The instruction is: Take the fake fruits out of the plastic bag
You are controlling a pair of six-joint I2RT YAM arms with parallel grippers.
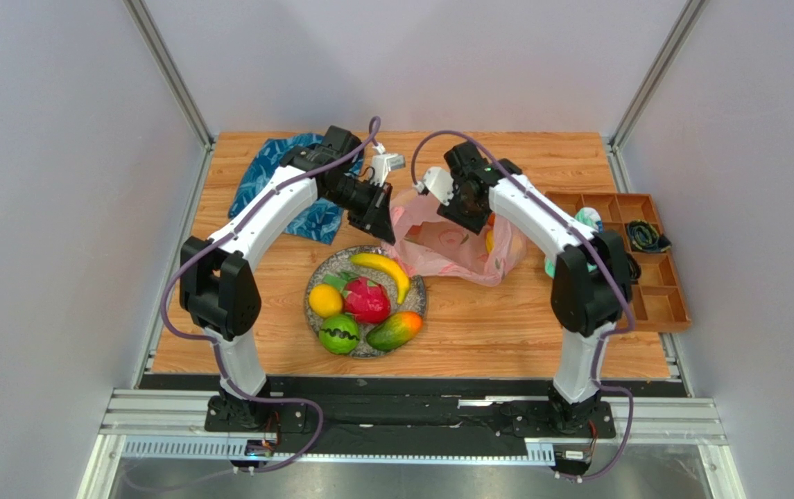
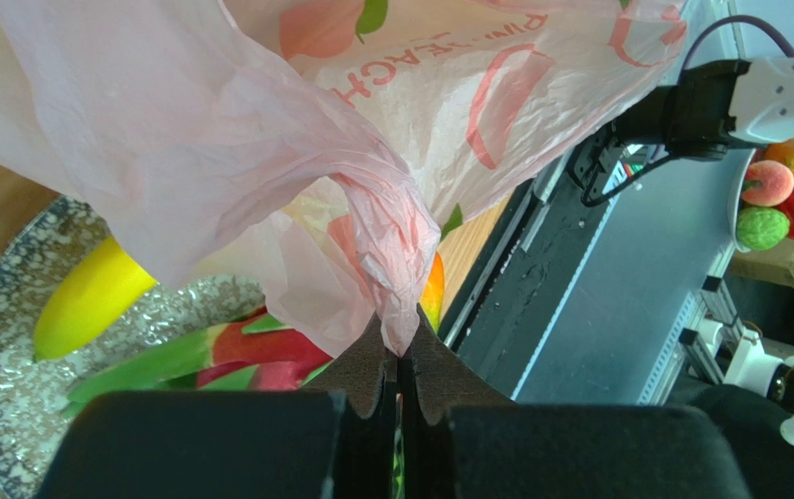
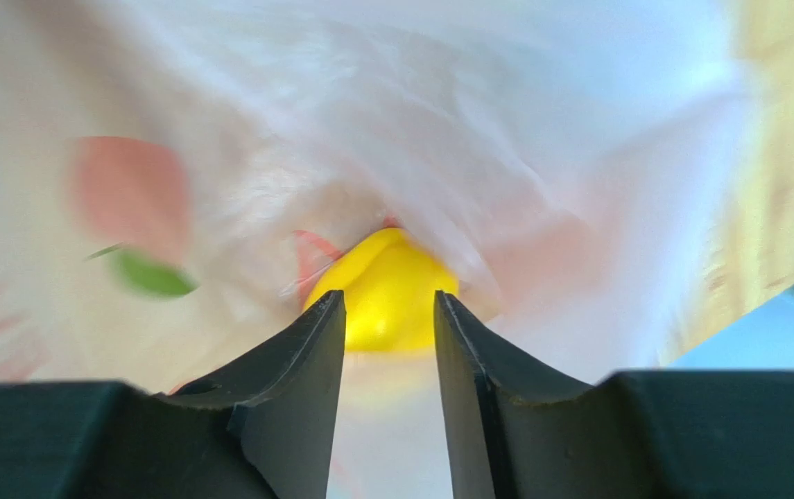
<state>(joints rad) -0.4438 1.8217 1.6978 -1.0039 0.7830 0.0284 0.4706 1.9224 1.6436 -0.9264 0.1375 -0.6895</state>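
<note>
Left gripper [image 2: 401, 356]: clamped on plastic bag [image 2: 265, 156] edge | right gripper [image 3: 388, 312]: jaws apart above yellow fruit [image 3: 385, 276], no grip yet | bag film veils fruit | plate [image 1: 418, 305] beside bag; banana [image 1: 385, 270] lies diagonally.

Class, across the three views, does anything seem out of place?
One yellow fruit lies in the plastic bag, beyond the fingertips of the right gripper, while the other fruits sit on the plate. Nothing spilled.

The thin pink crinkly plastic bag [image 1: 453, 244] sits bunched up with one shiny yellow plastic fruit [image 3: 385, 296] inside, and just beside it a yellow banana [image 1: 383, 270], round orange fruit [image 1: 325, 300], red dragon fruit [image 1: 366, 299], green melon [image 1: 338, 334] and red-green mango [image 1: 395, 331] lie together on the speckled grey plate [image 1: 418, 304].
</note>
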